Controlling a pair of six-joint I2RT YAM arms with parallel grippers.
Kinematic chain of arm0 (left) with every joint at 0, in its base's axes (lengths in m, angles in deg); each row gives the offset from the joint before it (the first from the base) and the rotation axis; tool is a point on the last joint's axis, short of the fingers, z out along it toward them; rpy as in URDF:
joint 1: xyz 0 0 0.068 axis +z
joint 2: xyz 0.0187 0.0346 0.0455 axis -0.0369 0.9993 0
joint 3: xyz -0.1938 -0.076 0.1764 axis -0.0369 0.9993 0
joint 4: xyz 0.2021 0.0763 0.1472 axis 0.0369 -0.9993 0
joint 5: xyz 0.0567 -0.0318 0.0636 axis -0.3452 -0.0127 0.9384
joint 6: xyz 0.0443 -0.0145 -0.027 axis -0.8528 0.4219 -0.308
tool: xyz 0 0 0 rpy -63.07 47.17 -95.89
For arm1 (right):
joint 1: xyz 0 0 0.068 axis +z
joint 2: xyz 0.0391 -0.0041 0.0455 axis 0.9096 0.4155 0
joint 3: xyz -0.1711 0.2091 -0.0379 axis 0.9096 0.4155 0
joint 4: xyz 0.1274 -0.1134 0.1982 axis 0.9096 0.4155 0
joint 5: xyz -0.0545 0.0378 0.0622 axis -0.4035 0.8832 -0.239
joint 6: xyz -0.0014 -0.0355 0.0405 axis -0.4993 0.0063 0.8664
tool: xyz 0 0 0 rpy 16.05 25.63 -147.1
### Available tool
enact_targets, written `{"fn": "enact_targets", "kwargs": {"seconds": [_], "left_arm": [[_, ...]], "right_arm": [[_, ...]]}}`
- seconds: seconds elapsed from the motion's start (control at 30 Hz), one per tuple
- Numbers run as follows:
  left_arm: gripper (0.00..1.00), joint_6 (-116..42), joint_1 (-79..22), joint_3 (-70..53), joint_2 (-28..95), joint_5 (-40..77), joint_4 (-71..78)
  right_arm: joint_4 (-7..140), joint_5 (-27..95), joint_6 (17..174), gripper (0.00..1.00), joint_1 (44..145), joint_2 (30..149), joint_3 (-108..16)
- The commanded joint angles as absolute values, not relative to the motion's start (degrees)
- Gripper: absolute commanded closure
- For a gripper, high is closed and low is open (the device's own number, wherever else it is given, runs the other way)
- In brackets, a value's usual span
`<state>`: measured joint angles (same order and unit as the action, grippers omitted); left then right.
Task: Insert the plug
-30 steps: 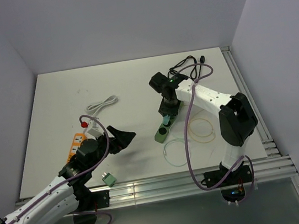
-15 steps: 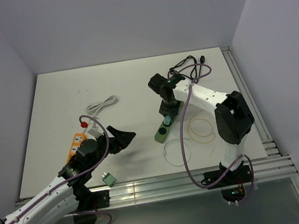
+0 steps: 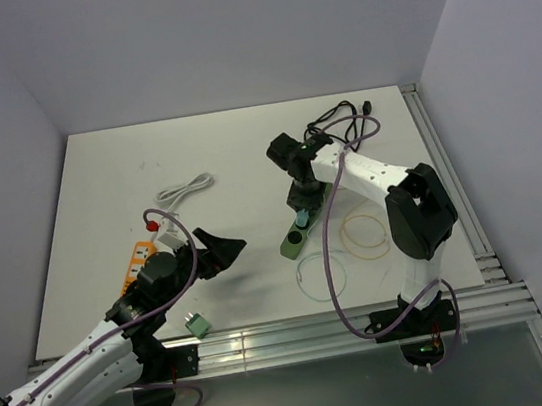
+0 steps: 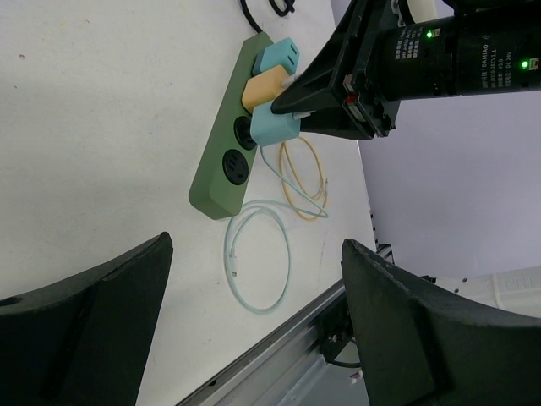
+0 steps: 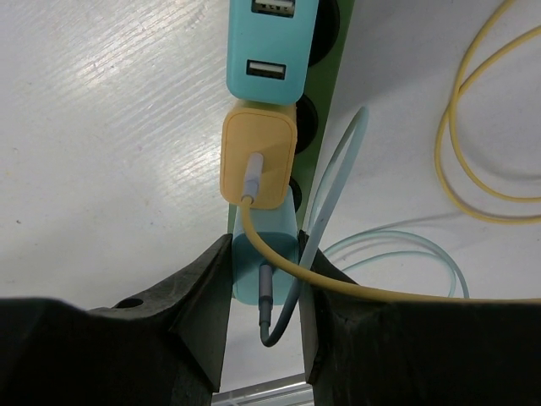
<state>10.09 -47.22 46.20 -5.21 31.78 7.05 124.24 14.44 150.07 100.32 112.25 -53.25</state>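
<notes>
My right gripper [image 5: 266, 288] is shut on a light blue plug [image 5: 264, 266], a grey-tipped pale blue cable coming out of its back. The plug [image 4: 275, 127] is held at the green power strip [image 4: 221, 173], just beside the yellow plug [image 5: 258, 161] and over a black socket. Its prongs are hidden. A teal USB plug [image 5: 270, 42] sits further along the strip. In the top view the right gripper [image 3: 301, 204] stands over the strip [image 3: 293, 242]. My left gripper [image 3: 219, 251] hovers open left of the strip, nothing between its fingers [image 4: 84, 321].
Yellow cable loop [image 3: 364, 233] and pale blue cable loop [image 3: 314, 278] lie right of and below the strip. An orange power strip [image 3: 140, 260] with a white cable [image 3: 183, 190] is at the left, a small green block [image 3: 197, 323] near the front rail, a black cable [image 3: 345, 117] at the back.
The right wrist has come down slightly over the strip, still gripping the blue plug. The left arm has not moved.
</notes>
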Motion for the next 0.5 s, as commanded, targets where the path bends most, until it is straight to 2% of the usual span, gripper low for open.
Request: {"fn": "enact_targets", "kwargs": {"seconds": [0.0, 0.27, 0.47], "left_arm": [[0.14, 9.1, -47.5, 46.2, -6.2, 31.7, 8.4], [0.14, 8.9, -47.4, 46.1, -6.9, 32.0, 8.1], [0.14, 9.0, -47.5, 46.6, -6.9, 32.1, 8.2]], "right_arm": [[122.0, 11.9, 149.9, 1.0, 100.4, 114.9, -55.1], [122.1, 10.8, 150.4, 1.0, 101.3, 117.1, -55.7], [125.5, 4.3, 152.6, 1.0, 104.3, 120.5, -55.7]]}}
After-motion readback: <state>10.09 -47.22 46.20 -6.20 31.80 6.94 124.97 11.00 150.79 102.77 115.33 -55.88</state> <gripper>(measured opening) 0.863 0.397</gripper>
